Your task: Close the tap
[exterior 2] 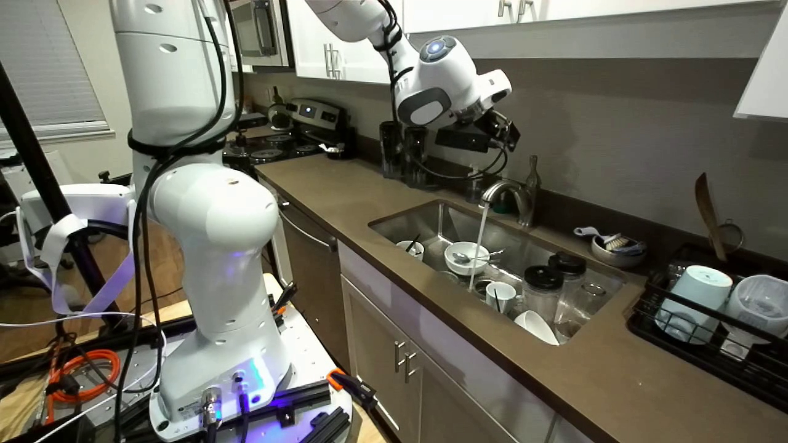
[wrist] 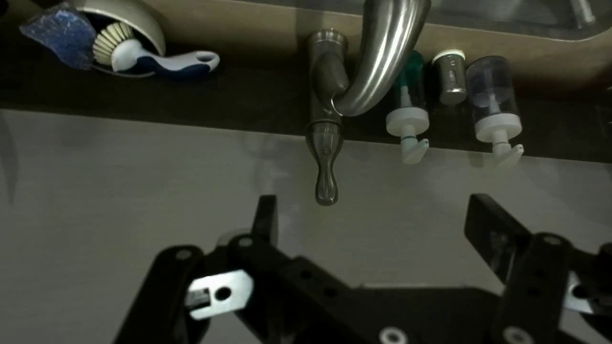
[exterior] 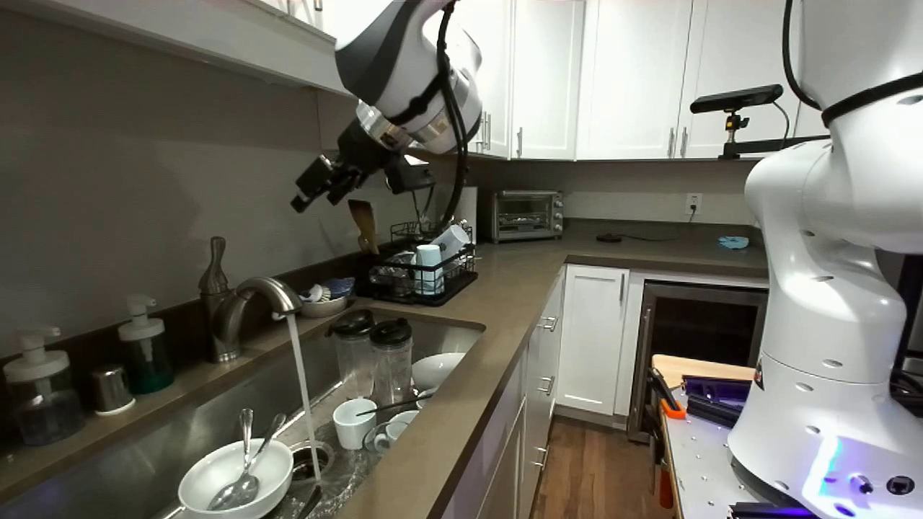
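At the far left of an exterior view, a clear pump bottle (exterior: 42,396), a small metal canister (exterior: 112,389) and a green-filled pump bottle (exterior: 146,349) stand in a row on the counter ledge (exterior: 189,384) beside the stainless-steel sink (exterior: 184,432). Just right of them, left of centre, is the gooseneck tap (exterior: 232,311), its slim lever handle (exterior: 214,277) pointing straight up and a stream of water (exterior: 301,382) falling from its spout (exterior: 285,296). Below it, at the lower left, a white bowl (exterior: 200,472) holds two spoons (exterior: 245,490).

Above and slightly right of the tap, the black gripper (wrist: 370,206) hangs well apart from it; the wrist view shows the pads (wrist: 267,217) spread wide, holding nothing, with the lever handle beyond them, just above mid-frame.

Farther right, inside the sink, two clear tumblers (exterior: 391,367) with black lids stand near a white mug (exterior: 353,427); a thin dark utensil (exterior: 396,406), hard to make out, seems to rest in the mug. At centre come a black dish rack (exterior: 456,284) holding a pale blue cup (exterior: 429,270), then a toaster oven (exterior: 525,216); the white robot arm (exterior: 826,310) fills the right side.
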You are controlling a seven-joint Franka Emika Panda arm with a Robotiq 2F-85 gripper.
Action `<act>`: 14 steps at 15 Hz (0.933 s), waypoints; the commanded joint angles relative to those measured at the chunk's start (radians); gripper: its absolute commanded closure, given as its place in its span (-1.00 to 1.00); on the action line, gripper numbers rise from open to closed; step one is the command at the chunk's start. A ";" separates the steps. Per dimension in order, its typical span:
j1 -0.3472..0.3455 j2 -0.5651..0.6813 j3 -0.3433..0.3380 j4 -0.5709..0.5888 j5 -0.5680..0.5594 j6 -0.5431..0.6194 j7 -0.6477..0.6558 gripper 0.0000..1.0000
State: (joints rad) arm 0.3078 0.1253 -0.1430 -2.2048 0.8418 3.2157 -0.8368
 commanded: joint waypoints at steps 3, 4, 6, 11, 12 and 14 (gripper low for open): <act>-0.118 0.106 0.184 0.122 -0.022 0.170 -0.120 -1.00; -0.151 0.125 0.222 0.137 -0.061 0.191 -0.113 -1.00; -0.229 0.168 0.300 0.155 -0.166 0.230 -0.080 -1.00; -0.417 0.280 0.427 0.231 -0.439 0.245 -0.019 -1.00; -0.456 0.308 0.456 0.259 -0.484 0.247 -0.001 -1.00; -0.506 0.352 0.485 0.327 -0.548 0.243 0.033 -0.83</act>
State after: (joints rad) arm -0.1218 0.4059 0.2854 -1.9868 0.3812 3.4587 -0.8474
